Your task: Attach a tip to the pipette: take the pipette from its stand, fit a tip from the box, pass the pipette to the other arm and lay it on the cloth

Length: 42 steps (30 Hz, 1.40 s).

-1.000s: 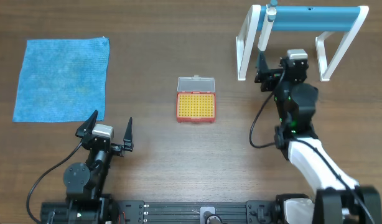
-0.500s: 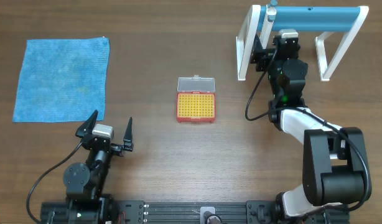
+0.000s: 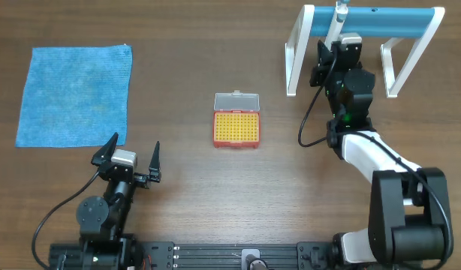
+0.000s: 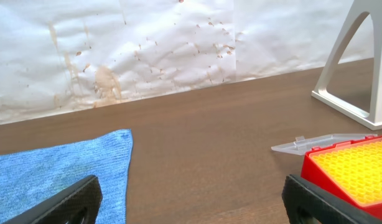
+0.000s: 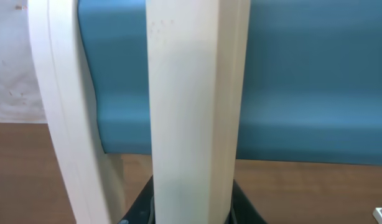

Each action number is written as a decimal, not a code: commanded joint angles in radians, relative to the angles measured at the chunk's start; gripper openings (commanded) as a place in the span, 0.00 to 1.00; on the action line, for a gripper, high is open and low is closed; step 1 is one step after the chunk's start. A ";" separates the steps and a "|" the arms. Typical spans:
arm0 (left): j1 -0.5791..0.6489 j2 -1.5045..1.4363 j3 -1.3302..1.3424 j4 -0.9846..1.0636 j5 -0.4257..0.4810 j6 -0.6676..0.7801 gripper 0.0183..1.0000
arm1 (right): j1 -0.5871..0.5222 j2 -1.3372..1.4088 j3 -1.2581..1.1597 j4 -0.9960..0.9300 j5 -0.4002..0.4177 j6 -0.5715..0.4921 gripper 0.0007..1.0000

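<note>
The pipette [image 5: 191,124] hangs upright at its stand [image 3: 373,21], long axis vertical, clasped by the right gripper [image 3: 329,64] fingers (left gripper [image 3: 133,148] gapes wide, well apart).

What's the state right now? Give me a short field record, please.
pipette: at the stand, between the right end effector's fingers
right end effector: shut on the pipette, up against the stand's blue bar
left end effector: open, holding nothing, by the cloth's near corner
tip box: lid open, between the two arms
cloth: lying flat, left side
</note>
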 commanded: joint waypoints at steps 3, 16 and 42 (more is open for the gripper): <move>-0.002 -0.005 -0.003 -0.004 0.004 0.012 0.93 | 0.026 -0.066 -0.003 0.006 -0.012 0.003 0.08; -0.002 -0.005 -0.003 -0.004 0.004 0.012 0.93 | 0.458 0.011 -0.348 0.676 -0.263 0.028 0.08; -0.002 -0.005 -0.003 -0.004 0.004 0.012 0.93 | 0.465 0.314 -0.160 0.673 -0.264 0.026 0.08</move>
